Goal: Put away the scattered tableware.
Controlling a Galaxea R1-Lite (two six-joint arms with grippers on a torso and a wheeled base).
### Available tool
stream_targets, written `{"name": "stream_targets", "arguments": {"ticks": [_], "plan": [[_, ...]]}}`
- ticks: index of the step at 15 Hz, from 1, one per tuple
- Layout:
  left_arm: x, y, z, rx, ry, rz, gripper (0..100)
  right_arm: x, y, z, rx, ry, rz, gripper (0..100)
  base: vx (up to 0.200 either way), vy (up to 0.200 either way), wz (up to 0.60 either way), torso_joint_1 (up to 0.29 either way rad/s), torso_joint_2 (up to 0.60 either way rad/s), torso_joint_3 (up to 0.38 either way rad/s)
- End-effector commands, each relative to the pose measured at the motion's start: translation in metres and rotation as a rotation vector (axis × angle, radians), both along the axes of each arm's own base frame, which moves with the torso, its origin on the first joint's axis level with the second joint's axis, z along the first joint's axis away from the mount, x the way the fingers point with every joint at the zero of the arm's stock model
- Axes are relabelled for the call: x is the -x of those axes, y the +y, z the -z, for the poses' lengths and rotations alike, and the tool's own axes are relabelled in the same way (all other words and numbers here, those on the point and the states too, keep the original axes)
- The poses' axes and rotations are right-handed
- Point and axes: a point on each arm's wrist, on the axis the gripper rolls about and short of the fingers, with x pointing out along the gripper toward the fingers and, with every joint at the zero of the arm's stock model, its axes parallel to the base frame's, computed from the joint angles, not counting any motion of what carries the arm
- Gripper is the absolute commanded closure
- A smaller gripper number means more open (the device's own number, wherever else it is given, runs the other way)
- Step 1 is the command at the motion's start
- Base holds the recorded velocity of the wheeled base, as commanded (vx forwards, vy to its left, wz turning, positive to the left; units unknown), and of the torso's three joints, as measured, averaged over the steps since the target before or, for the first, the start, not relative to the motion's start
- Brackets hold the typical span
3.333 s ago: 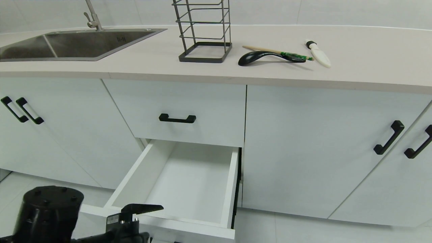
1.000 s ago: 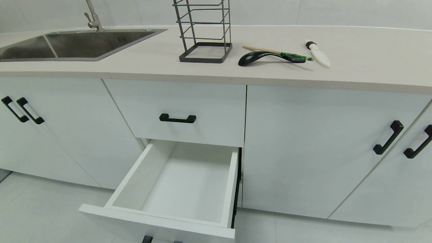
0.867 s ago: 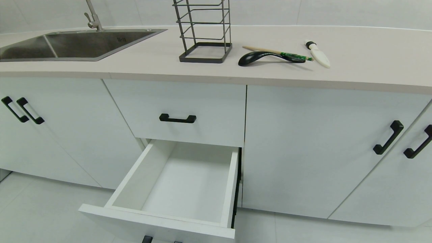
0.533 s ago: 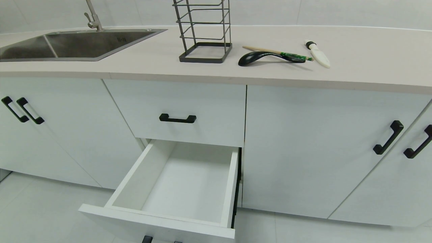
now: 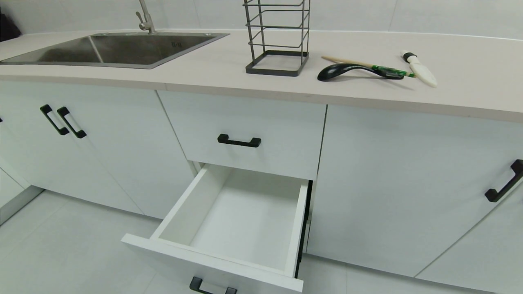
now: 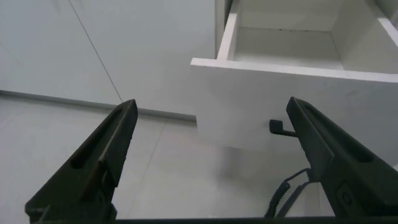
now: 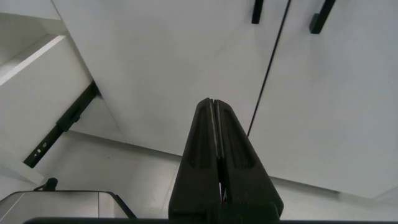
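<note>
On the counter's right lie a black spoon (image 5: 342,70), wooden chopsticks with a green band (image 5: 367,65) and a white knife with a black collar (image 5: 421,70). The lower drawer (image 5: 296,232) stands pulled out, its white inside bare. My left gripper (image 6: 211,124) is open, low in front of the drawer front (image 6: 298,102), near its black handle (image 6: 281,129), holding nothing. My right gripper (image 7: 213,109) is shut and holds nothing, down by the cabinet doors (image 7: 186,62) to the right of the drawer.
A black wire rack (image 5: 277,45) stands on the counter left of the spoon. A steel sink (image 5: 114,47) with a tap sits at the far left. A closed upper drawer (image 5: 245,130) is above the open one. Cabinet doors flank both; tiled floor lies below.
The whole head picture has shifted to the right, so the camera has moved. The left arm, at the lower left 3.3 s ago, left that view. The tableware lies where it was.
</note>
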Motion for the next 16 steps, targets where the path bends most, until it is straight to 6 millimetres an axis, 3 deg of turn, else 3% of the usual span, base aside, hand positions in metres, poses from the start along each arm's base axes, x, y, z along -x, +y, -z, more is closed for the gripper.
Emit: {"name": "stream_targets", "arguments": {"ticks": [1, 4, 16], "plan": [[-0.0001, 0.0001, 0.0, 0.017, 0.002, -0.006, 0, -0.0001, 0.0, -0.0001, 0.0, 0.001, 0.001, 100, 0.0, 0.0, 0.0, 0.0, 0.0, 0.0], [-0.0001, 0.0002, 0.0, 0.046, 0.002, -0.007, 0, -0.0001, 0.0, -0.0001, 0.002, 0.001, 0.0, 100, 0.2, 0.0, 0.0, 0.001, 0.01, 0.006], [0.0, 0.0002, -0.0005, 0.07, 0.001, -0.01, 0, -0.0001, 0.0, -0.0001, 0.005, 0.001, 0.0, 100, 0.0, 0.0, 0.0, 0.004, -0.01, -0.002]]}}
